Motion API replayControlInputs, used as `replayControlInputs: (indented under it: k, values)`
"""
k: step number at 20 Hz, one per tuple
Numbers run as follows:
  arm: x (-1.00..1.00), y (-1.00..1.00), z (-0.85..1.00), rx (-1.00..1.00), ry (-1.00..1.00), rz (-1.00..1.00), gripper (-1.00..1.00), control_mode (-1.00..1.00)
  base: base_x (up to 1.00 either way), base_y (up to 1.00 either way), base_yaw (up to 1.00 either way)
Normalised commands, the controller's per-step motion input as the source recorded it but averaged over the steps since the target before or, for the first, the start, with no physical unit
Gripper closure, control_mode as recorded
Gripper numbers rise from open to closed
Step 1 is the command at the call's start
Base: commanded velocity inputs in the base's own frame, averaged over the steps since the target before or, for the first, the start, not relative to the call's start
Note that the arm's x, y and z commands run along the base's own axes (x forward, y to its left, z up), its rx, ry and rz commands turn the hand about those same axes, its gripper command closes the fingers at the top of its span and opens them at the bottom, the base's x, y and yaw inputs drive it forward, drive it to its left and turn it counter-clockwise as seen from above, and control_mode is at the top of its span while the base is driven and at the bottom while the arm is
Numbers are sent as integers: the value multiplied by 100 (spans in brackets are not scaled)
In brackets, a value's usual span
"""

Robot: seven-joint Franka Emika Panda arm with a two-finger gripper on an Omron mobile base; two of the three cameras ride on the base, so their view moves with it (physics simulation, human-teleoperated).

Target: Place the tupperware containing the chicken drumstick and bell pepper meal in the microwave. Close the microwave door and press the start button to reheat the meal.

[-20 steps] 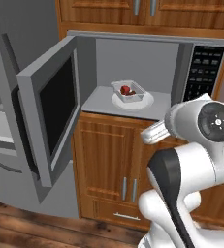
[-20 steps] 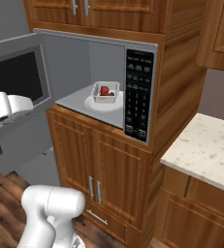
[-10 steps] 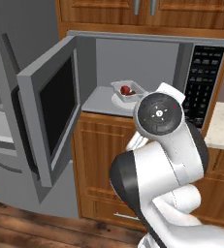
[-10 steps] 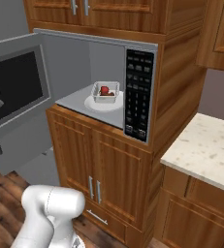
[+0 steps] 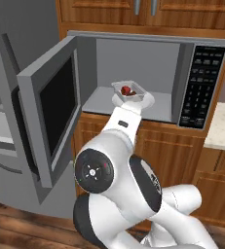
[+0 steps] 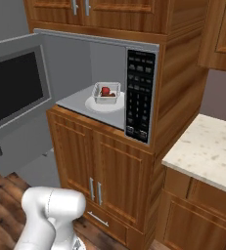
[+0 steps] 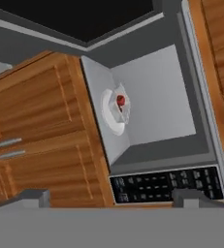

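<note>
The microwave [image 5: 148, 78] stands open in the wooden cabinetry, its cavity facing the robot, and the microwave door [image 5: 48, 109] hangs swung out to the left of the cavity, roughly square to the front, with its dark window turned toward the opening. That door is the thing the coming move turns on, by my reading: the meal is already inside, so what remains is to shut it and press start. In the hand view the end effector [image 7: 111, 198] looks into the cavity with the keypad panel [image 7: 167, 184] just above its tips and the door's dark window along the top edge, so the door lies off to the far side of the view from the tips (the view is rolled, so this is not the room's up). The tips stand wide apart, with nothing between them. The tupperware [image 6: 107, 93] sits on the white turntable [image 6: 97, 104], well ahead of the end effector, holding the red bell pepper [image 6: 105, 91]; the chicken drumstick beside it is too small to tell.
</note>
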Motion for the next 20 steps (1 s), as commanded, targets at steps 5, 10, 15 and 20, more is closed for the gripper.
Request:
replayControlInputs:
  k: [5, 10, 15, 20]
  values:
    - [-8, 65, -1, -19, -8, 1, -100, -100, 0, 0, 0]
    - [-20, 73, 0, -17, -1, 3, -100, -100, 0, 0, 0]
    - [-10, 85, 0, -19, 0, 3, -100, -100, 0, 0, 0]
    - [0, 83, 0, -17, 0, 1, -100, -100, 0, 0, 0]
